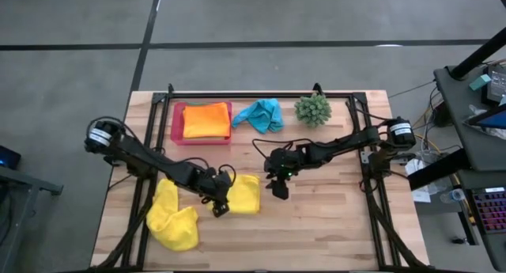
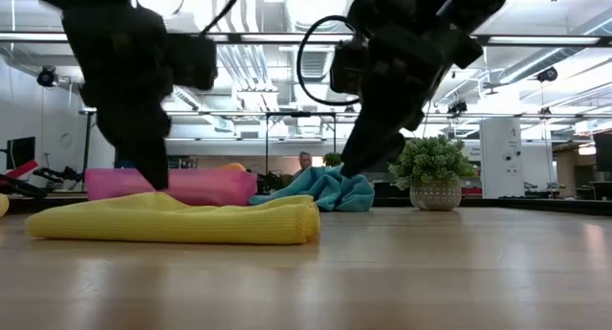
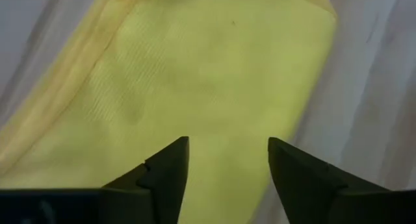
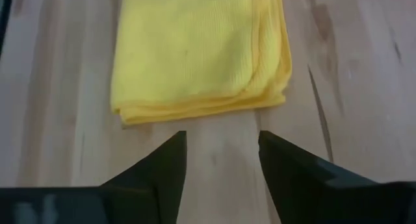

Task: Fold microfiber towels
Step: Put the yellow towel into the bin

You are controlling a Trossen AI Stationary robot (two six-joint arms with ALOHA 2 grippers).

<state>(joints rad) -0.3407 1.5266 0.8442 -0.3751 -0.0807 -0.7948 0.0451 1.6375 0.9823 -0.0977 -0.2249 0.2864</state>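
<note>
A folded yellow towel lies flat on the wooden table, near its middle. My left gripper is open over the towel's near left corner, fingers pointing down. My right gripper is open over bare wood just right of the towel, clear of it. A second yellow towel lies crumpled at the near left. An orange towel lies folded on the pink tray. A turquoise towel lies bunched beside the tray. No light green towel shows. My left gripper's fingers point down at the folded yellow towel near its left end. In the low view a fingertip reaches the towel's top. I cannot tell whether it touches. The towel lies flat on the table.
The spiky green plant ball stands at the far right of the towels. The table's near right part is bare wood. Black frame rails run along the far, left and right sides.
</note>
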